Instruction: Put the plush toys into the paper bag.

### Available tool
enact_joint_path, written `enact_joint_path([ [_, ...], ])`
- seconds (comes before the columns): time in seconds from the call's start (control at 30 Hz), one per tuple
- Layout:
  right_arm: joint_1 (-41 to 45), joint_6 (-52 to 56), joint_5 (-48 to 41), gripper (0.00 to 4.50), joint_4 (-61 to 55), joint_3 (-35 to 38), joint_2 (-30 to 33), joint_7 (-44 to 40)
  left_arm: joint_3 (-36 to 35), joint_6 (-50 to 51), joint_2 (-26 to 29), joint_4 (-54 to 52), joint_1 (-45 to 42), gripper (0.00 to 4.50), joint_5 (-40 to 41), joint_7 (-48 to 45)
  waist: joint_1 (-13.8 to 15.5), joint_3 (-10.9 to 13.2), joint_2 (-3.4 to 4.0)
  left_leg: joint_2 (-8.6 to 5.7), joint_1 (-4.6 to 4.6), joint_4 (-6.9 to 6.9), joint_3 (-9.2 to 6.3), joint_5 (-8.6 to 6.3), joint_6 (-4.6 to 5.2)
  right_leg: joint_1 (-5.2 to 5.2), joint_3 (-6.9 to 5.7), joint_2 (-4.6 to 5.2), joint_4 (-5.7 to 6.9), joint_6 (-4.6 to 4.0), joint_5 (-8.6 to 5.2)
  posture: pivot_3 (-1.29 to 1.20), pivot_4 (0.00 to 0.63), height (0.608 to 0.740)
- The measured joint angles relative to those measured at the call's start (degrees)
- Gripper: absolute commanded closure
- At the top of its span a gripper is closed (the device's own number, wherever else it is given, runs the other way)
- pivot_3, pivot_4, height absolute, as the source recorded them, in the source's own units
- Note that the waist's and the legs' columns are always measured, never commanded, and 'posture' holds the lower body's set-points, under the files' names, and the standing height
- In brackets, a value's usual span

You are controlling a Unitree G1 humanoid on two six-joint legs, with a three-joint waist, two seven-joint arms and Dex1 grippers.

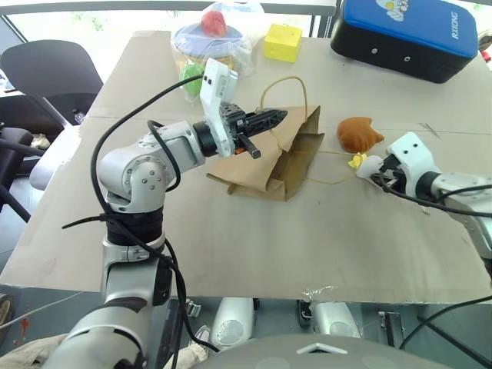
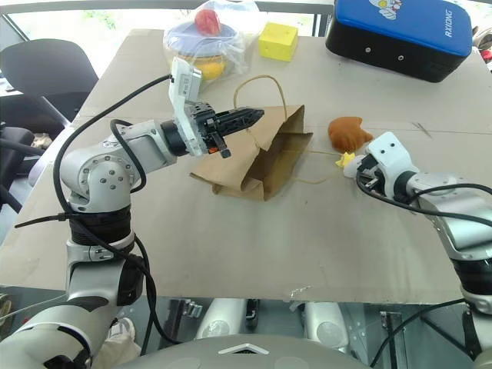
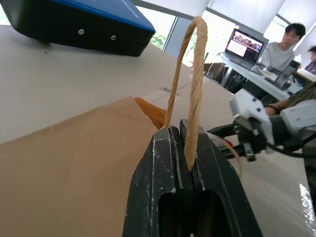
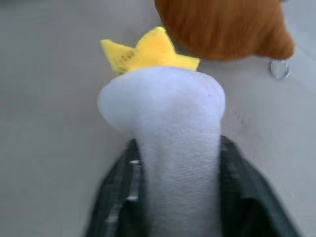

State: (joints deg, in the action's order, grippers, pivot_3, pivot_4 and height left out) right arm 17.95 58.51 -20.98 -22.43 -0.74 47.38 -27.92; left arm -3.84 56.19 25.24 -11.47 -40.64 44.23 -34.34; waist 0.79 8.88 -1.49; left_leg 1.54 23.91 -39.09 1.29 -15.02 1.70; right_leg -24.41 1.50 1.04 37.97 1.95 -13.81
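Observation:
The brown paper bag point(image 1: 269, 165) lies on its side in the middle of the table, mouth toward the right. My left gripper point(image 1: 280, 117) is shut on one of its twisted-cord handles point(image 3: 190, 74), lifting the bag's upper edge. To the right of the bag lies the orange-brown plush toy point(image 1: 358, 133). Just in front of that toy, low over the table, my right gripper point(image 1: 377, 171) is shut on the white plush toy point(image 4: 168, 123). Its yellow tuft point(image 4: 148, 52) points toward the orange-brown toy. The second handle trails on the table toward the right gripper.
At the back of the table stand a yellow cube point(image 1: 282, 42), a clear plastic bag of colourful toys point(image 1: 211, 42) and a blue-topped black case point(image 1: 407, 34). A black chair point(image 1: 46, 73) stands off the table's left side. People sit at a desk point(image 3: 284, 44) beyond.

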Motion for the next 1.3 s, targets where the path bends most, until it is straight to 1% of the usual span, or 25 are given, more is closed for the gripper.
enact_joint_path([
  [0.03, -1.6, 0.6, -2.1, 4.47, -2.4, 3.5, -0.2, -0.9, 0.7, -0.9, 0.4, 0.0, 0.0, 4.5, -0.8, -0.8, 0.0, 0.0, 0.01, 0.01, 0.0, 0.0, 0.01, 0.0, 0.0, 0.0, 0.02, 0.0, 0.01, 0.0, 0.0, 0.0, 0.15, 0.74],
  [0.1, -3.6, 1.6, -6.2, 4.47, -7.0, 9.7, -0.9, -2.8, 1.6, -2.1, 0.6, 0.0, 0.1, 4.5, -1.6, -1.9, 0.0, 0.0, 0.01, 0.01, -0.01, 0.0, -0.01, 0.0, 0.01, 0.0, 0.01, -0.01, 0.02, 0.0, 0.0, 0.0, 0.15, 0.74],
  [0.2, -3.4, 3.8, -12.6, 4.47, -12.9, 18.5, -1.9, -4.2, 2.2, -2.7, 0.6, 0.1, 0.2, 4.5, -2.0, -2.9, -0.2, 0.0, 0.01, 0.03, -0.04, 0.0, -0.01, -0.01, 0.01, 0.01, 0.02, -0.02, 0.03, 0.0, 0.0, 0.0, 0.15, 0.74],
  [0.27, -1.7, 5.0, -15.6, 4.47, -15.1, 21.7, -2.3, -3.9, 2.2, -3.0, 0.6, 0.5, 0.2, 4.5, -2.1, -3.4, -0.2, 0.0, 0.01, 0.02, -0.08, 0.0, -0.01, -0.01, 0.01, 0.02, 0.02, -0.03, 0.04, 0.0, 0.0, 0.0, 0.15, 0.74],
  [0.33, 2.8, 6.0, -17.6, 4.47, -15.8, 21.8, -3.4, -2.3, 2.1, -3.1, 0.3, 1.3, 0.2, 4.5, -2.1, -3.6, -0.5, 0.0, 0.04, 0.02, -0.1, 0.0, 0.0, -0.01, 0.01, 0.04, 0.03, -0.04, 0.06, 0.0, 0.0, 0.0, 0.15, 0.74],
  [0.37, 5.6, 5.9, -17.7, 4.47, -16.5, 19.9, -3.4, -1.5, 2.2, -3.1, 0.1, 1.7, 0.1, 4.5, -2.1, -3.9, -0.5, 0.0, 0.06, 0.01, -0.1, 0.0, -0.01, -0.01, 0.01, 0.03, 0.01, -0.04, 0.06, 0.0, 0.0, 0.0, 0.15, 0.74],
  [0.4, 8.4, 5.1, -16.4, 4.47, -17.0, 16.1, -3.1, -0.7, 2.1, -3.1, 0.0, 2.0, 0.0, 4.5, -2.0, -4.2, -0.6, 0.0, 0.05, 0.0, -0.1, 0.0, -0.04, -0.01, 0.01, 0.05, -0.02, -0.04, 0.05, -0.01, -0.01, 0.0, 0.15, 0.74],
  [0.43, 9.4, 4.4, -15.4, 4.47, -17.0, 13.4, -3.0, -0.4, 2.2, -3.1, -0.1, 2.1, -0.1, 4.5, -2.0, -4.2, -0.7, 0.0, 0.05, -0.01, -0.09, 0.0, -0.06, 0.0, 0.01, 0.04, -0.03, -0.04, 0.03, -0.01, -0.01, 0.0, 0.15, 0.74],
  [0.5, 11.1, 2.1, -11.5, 4.47, -15.2, 5.2, -3.2, 0.4, 2.1, -3.1, -0.5, 2.1, -0.3, 4.5, -1.8, -4.3, -0.6, 0.0, 0.05, -0.02, -0.05, 0.01, -0.07, 0.0, 0.01, 0.04, -0.06, -0.02, 0.0, 0.0, -0.01, 0.0, 0.15, 0.74],
  [0.57, 12.8, 0.4, -8.1, 4.47, -11.4, -1.5, -4.3, 0.8, 1.9, -2.9, -0.4, 2.1, -0.4, 4.5, -1.5, -4.2, -0.6, 0.0, 0.07, -0.02, -0.02, 0.0, -0.03, 0.0, 0.01, 0.03, -0.03, 0.03, -0.01, 0.01, -0.02, 0.0, 0.15, 0.74],
  [0.67, 16.1, -2.6, -4.2, 4.47, -8.5, -8.4, -4.9, -0.2, 1.1, -2.7, -0.9, 2.1, -0.5, 4.5, -1.0, -3.5, -0.7, 0.0, 0.07, -0.01, -0.01, 0.0, -0.05, 0.0, 0.0, 0.02, -0.03, 0.06, -0.01, 0.02, -0.02, 0.0, 0.15, 0.74],
  [0.83, 18.2, -10.4, 3.1, 4.47, -0.7, -21.2, -9.6, -4.5, 0.1, -2.0, -1.8, 1.6, -0.4, 4.5, 0.1, -2.5, -0.8, 0.0, 0.07, 0.0, -0.02, 0.0, -0.06, 0.0, 0.0, 0.02, -0.05, 0.05, 0.01, 0.02, -0.02, 0.0, 0.15, 0.74],
  [0.9, 19.7, -12.7, 5.1, 4.47, 2.4, -24.0, -11.0, -6.1, 0.0, -1.8, -1.9, 1.2, -0.4, 4.5, 0.4, -1.9, -0.9, 0.1, 0.08, 0.0, -0.01, -0.01, -0.05, 0.0, 0.0, 0.02, -0.05, 0.06, 0.01, 0.02, -0.02, 0.0, 0.15, 0.74],
  [1.03, 23.7, -17.0, 9.2, 4.47, 7.2, -25.4, -12.9, -8.8, -0.2, -1.7, -2.0, 0.4, 0.1, 4.5, 1.0, -1.2, -1.0, 0.1, 0.08, 0.03, -0.01, -0.01, -0.1, 0.01, -0.01, 0.02, -0.1, 0.07, 0.02, 0.02, -0.02, 0.0, 0.15, 0.74],
  [1.23, 23.9, -24.4, 11.6, 4.47, 11.9, -26.0, -16.9, -13.7, -0.6, -1.5, -2.1, -0.3, 1.5, 4.5, 1.6, -0.8, -1.3, 0.1, 0.08, 0.05, -0.02, 0.0, -0.1, 0.01, -0.02, 0.02, -0.1, 0.08, 0.03, 0.02, -0.02, 0.0, 0.15, 0.74],
  [1.3, 25.0, -29.1, 13.3, 4.47, 15.6, -27.9, -19.4, -16.0, -0.9, -1.4, -2.2, -1.0, 2.3, 4.5, 2.2, -0.6, -1.4, 0.1, 0.08, 0.05, -0.04, 0.0, -0.09, 0.01, -0.02, 0.02, -0.09, 0.08, 0.04, 0.02, -0.02, 0.0, 0.15, 0.74],
])
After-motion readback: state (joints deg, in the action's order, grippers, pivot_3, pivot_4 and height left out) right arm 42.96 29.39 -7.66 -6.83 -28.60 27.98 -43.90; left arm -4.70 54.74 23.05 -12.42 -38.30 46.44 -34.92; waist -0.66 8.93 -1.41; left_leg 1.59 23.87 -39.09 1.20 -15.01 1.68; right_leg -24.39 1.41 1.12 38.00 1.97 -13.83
